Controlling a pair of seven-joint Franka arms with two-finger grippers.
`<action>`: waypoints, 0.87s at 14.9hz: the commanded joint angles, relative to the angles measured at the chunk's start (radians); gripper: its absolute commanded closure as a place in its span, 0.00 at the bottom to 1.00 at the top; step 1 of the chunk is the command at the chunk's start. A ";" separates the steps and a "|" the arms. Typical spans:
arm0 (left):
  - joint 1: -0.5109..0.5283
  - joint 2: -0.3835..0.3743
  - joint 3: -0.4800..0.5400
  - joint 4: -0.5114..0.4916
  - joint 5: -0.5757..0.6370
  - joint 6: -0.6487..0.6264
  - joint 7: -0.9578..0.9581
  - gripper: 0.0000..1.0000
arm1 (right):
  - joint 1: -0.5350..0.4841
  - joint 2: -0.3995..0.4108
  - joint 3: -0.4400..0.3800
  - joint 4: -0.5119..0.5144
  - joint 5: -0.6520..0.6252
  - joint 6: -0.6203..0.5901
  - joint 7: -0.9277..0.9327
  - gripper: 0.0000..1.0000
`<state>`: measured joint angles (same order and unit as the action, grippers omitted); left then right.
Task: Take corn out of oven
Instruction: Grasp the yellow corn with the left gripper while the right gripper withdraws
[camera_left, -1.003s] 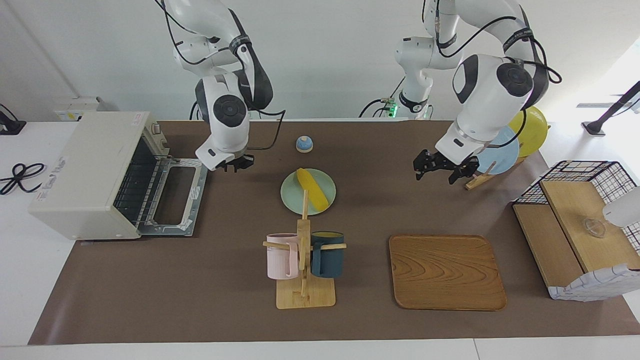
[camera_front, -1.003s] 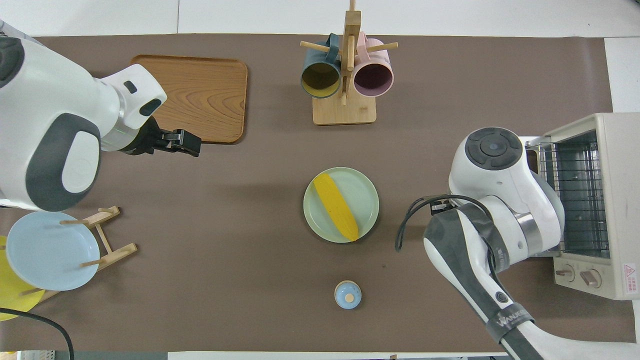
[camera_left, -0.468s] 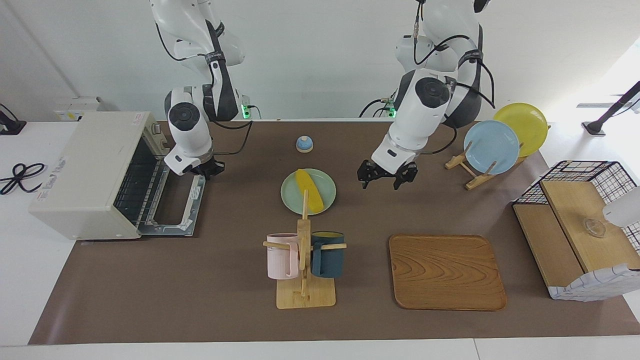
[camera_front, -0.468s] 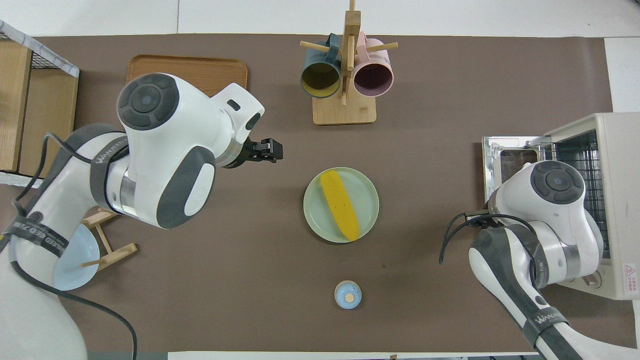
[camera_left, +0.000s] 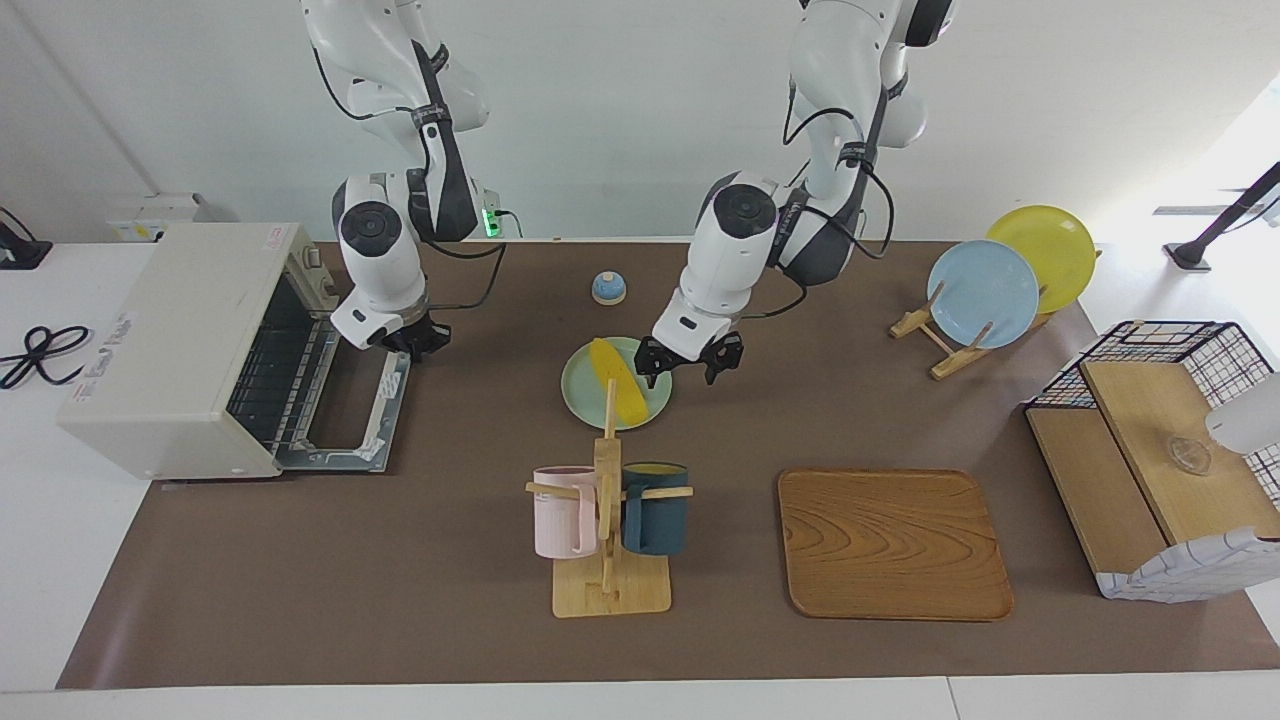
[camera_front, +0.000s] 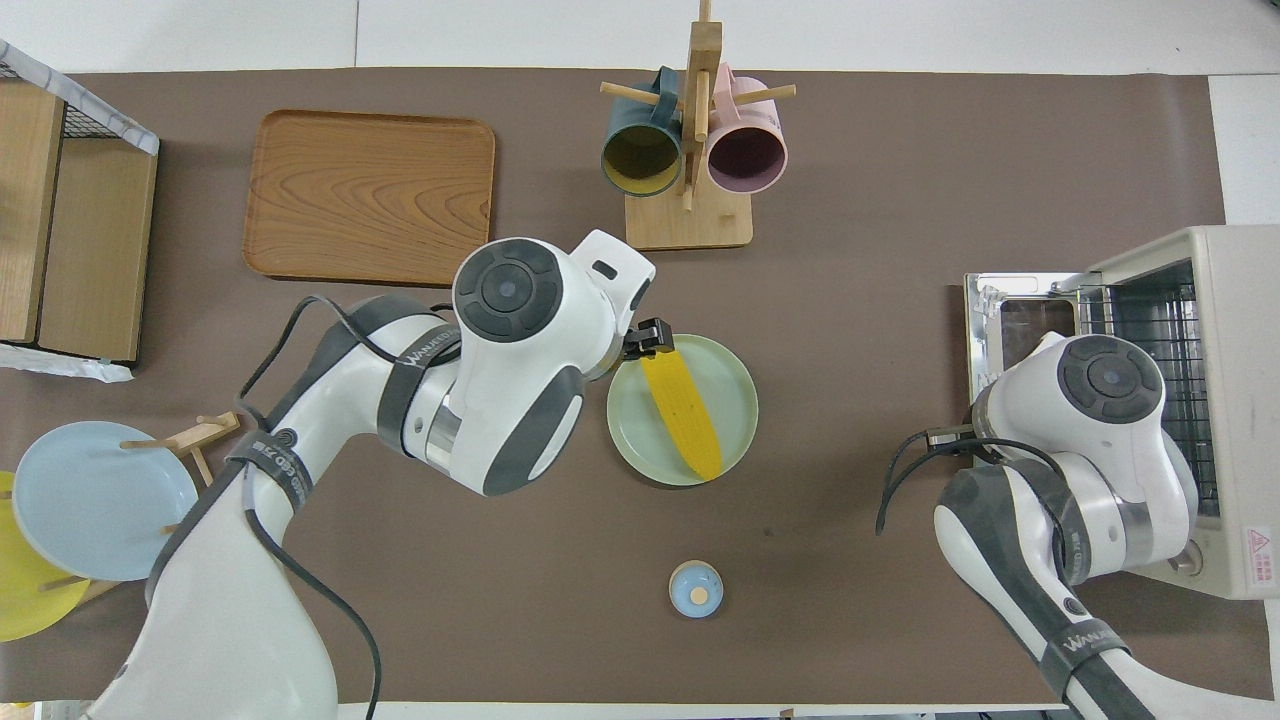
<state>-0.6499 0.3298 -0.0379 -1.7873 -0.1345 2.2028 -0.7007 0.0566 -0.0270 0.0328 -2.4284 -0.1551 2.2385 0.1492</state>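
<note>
The corn lies not in the oven but on a pale green plate near the middle of the table, slanted across the dish with one end near the rim; as things lie, the removal itself looks done. The oven stands at the right arm's end of the table with its door dropped flat and its wire rack bare, which fits an appliance just emptied and perhaps awaiting closing. The right gripper hangs over the edge of that open door nearer the robots, its fingertips pressed together and holding nothing, so a push on the door seems a likelier purpose than a grasp. The left gripper hovers at the plate's rim beside the corn, jaws spread wide and empty; in the overhead view its tip sits just at the corn's end farther from the robots, which suggests it is lining up on the cob or the plate. Whether it touches either cannot be told. A mug rack stands farther from the robots than the plate.
</note>
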 joint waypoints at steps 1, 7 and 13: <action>-0.069 0.038 0.018 -0.006 -0.010 0.081 -0.097 0.00 | -0.023 -0.017 0.010 -0.027 -0.014 0.026 -0.016 1.00; -0.123 0.090 0.019 -0.009 -0.008 0.144 -0.134 0.00 | -0.031 -0.016 0.009 0.040 -0.075 -0.087 -0.020 1.00; -0.128 0.094 0.020 -0.029 -0.008 0.158 -0.137 0.00 | -0.034 -0.056 0.007 0.224 -0.164 -0.359 -0.097 1.00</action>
<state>-0.7568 0.4321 -0.0346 -1.7929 -0.1345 2.3264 -0.8247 0.0582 -0.0564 0.0564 -2.2628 -0.2450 1.9425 0.1249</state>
